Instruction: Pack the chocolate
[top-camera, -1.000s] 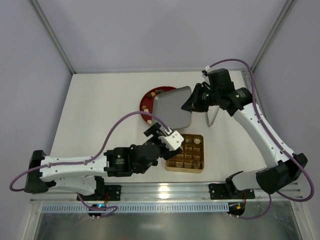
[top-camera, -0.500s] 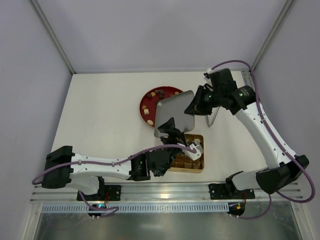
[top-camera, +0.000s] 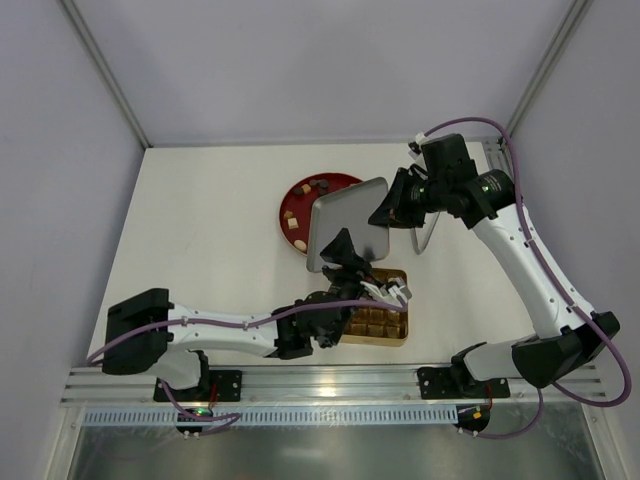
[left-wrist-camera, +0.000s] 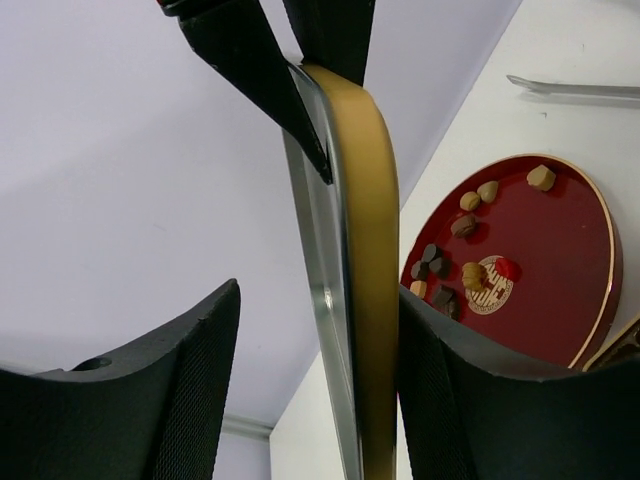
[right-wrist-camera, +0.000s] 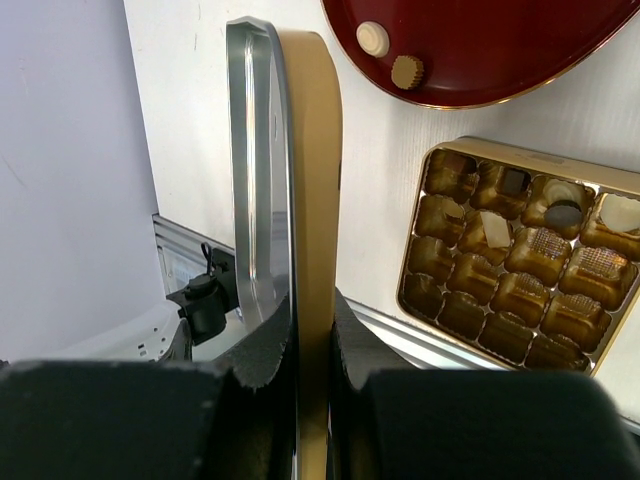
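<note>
Nearest me, the gridded tin (right-wrist-camera: 440, 305) lay flat, with a few pieces of chocolate (right-wrist-camera: 495, 228) in its cells. Over it the left gripper (left-wrist-camera: 318, 330) stood partly open, the upright lid (right-wrist-camera: 265, 150) between its fingers, not clamped. The right gripper (right-wrist-camera: 310, 345) pinched that lid tight. Beyond, more chocolate sat on the red plate (left-wrist-camera: 560, 250).

White table (top-camera: 200, 220) between pale lilac walls (top-camera: 300, 70), aluminium rail (top-camera: 330, 381) at near edge.
</note>
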